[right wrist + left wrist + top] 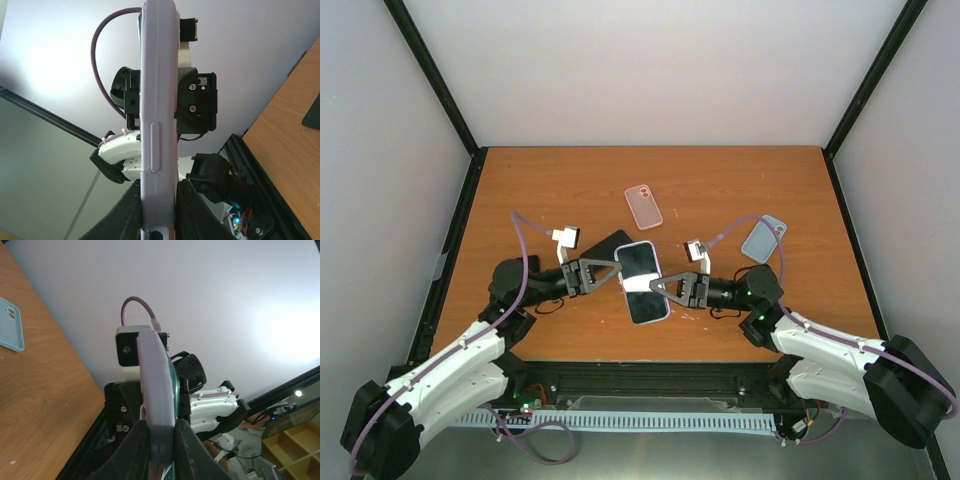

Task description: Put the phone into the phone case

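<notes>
A phone (640, 262) with a dark screen sits in a lavender case (651, 309), held above the table's near middle between both grippers. My left gripper (611, 272) is shut on its left long edge, my right gripper (659, 288) on its right long edge. In the left wrist view the case (154, 375) stands edge-on between my fingers (134, 445), with the phone's teal edge (173, 386) along its right side. In the right wrist view the case edge (159, 90) with its side button rises from my shut gripper (159, 192).
A pink case (643, 206) lies on the table behind the phone. A light blue case (763, 239) lies at the right and shows in the left wrist view (10, 330). A flat black item (603, 246) lies behind my left gripper.
</notes>
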Motion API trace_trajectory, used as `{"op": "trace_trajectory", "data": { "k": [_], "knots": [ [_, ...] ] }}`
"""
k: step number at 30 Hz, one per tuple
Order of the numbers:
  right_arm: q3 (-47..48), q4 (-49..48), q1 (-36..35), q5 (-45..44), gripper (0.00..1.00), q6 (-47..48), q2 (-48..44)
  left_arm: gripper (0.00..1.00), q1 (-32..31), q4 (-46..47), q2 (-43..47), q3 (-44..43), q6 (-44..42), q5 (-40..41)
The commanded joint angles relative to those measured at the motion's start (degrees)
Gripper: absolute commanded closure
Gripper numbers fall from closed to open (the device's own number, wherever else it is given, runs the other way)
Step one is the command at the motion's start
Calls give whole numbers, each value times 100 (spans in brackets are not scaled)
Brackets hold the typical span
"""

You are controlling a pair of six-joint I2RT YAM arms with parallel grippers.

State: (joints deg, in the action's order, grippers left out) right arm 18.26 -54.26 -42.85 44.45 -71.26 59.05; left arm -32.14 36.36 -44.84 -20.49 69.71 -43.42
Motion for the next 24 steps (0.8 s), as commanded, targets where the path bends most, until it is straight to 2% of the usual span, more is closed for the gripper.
{"op": "trace_trajectory", "data": {
  "k": [1,2,6,8,11,13,14,16,18,21,24],
  "knots": [
    [-1,-396,-30,-16,81,15,-53,95,32,-55,-29,-130,-66,132],
    [-2,-335,-30,-48,78,32,-69,99,32,-175,-44,-159,-102,152],
    [27,32,-30,-174,72,146,-118,100,32,-478,-49,-222,-161,212],
    [36,178,-30,-247,73,188,-158,99,32,-658,-42,-274,-234,222],
    [56,331,-30,-327,80,228,-197,98,37,-910,-14,-330,-309,245],
    [110,495,-30,-340,83,314,-233,91,32,-973,18,-341,-326,242],
    [149,611,-30,-343,83,375,-253,82,32,-985,46,-342,-333,247],
    [191,781,-30,-328,84,486,-269,70,32,-1017,92,-349,-356,282],
    [208,845,-30,-292,85,540,-261,65,32,-1056,119,-376,-382,306],
    [196,859,-30,-245,85,573,-221,66,32,-1193,110,-401,-454,429],
    [211,960,-30,-251,85,626,-182,77,32,-1303,35,-425,-501,500]
  ]
}}
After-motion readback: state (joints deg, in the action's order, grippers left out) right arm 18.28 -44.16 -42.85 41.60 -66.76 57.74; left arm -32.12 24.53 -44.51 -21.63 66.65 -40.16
